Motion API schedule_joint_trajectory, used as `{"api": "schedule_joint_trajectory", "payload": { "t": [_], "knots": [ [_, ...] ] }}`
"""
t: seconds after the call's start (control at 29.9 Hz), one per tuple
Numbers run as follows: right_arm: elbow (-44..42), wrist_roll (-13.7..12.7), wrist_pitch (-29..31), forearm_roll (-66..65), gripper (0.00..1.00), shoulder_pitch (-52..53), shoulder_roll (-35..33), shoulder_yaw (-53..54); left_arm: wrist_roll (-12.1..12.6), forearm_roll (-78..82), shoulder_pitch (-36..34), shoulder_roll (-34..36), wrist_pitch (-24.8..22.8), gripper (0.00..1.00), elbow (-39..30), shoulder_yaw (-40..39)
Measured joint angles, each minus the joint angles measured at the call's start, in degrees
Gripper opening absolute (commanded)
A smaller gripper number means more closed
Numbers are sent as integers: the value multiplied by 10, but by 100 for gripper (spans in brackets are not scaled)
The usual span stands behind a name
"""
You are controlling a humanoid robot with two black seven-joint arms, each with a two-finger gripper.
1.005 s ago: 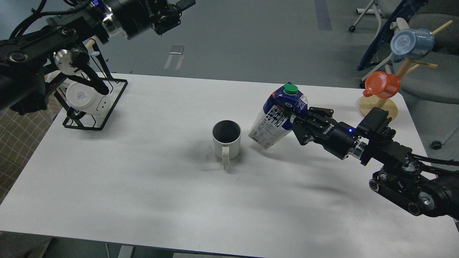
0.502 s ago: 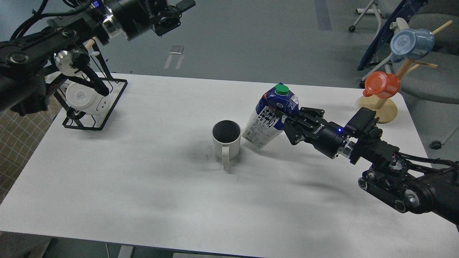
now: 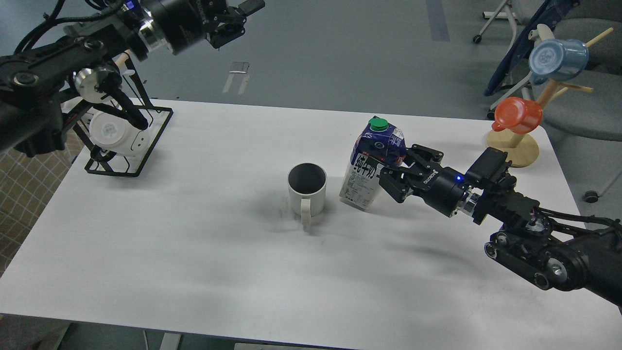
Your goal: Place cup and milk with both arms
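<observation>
Farthest left, the left gripper (image 3: 238,17) hangs high over the far edge of the table (image 3: 194,272), holding nothing; seen dark and nearly end-on, its fingers cannot be told apart, so whether it is spread or closed I cannot tell. Below and behind it sits a black wire rack (image 3: 129,141) with a smooth white cup (image 3: 114,133) lying in it (not the task's mug).

Well below and to the right of that gripper, the cup (image 3: 307,189) stands upright on the table, handle toward the viewer, nothing touching it.

Just right of the cup is the milk (image 3: 371,165), upright or nearly so with its base apparently on the table. The right gripper (image 3: 396,172) is at the carton's right side, fingers clasped around its middle.

Judging by this, the cup is placed and the milk is at the point of set-down. The next move calls for parting the fingers gently and drawing back to the right, without tipping the carton toward the cup.

Beyond the right arm stands a wooden mug tree (image 3: 522,143) with an orange mug (image 3: 517,115) and a blue mug (image 3: 556,58).
</observation>
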Motion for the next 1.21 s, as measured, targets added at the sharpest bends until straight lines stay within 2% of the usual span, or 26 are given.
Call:
{"api": "schedule_joint_trajectory", "payload": {
  "t": [0.33,0.8,1.04,1.21],
  "knots": [
    [30,0,0,1,72,-6,-35,0,0,0,0,0,0,93,-1,0],
    [112,0,0,1,74,-22,-132,1,0,1,0,0,0,93,-1,0],
    [212,0,0,4,74,-38,-234,11,0,1,0,0,0,93,-1,0],
    [268,0,0,35,73,-26,-312,71,0,1,0,1,0,95,-1,0]
  ]
}}
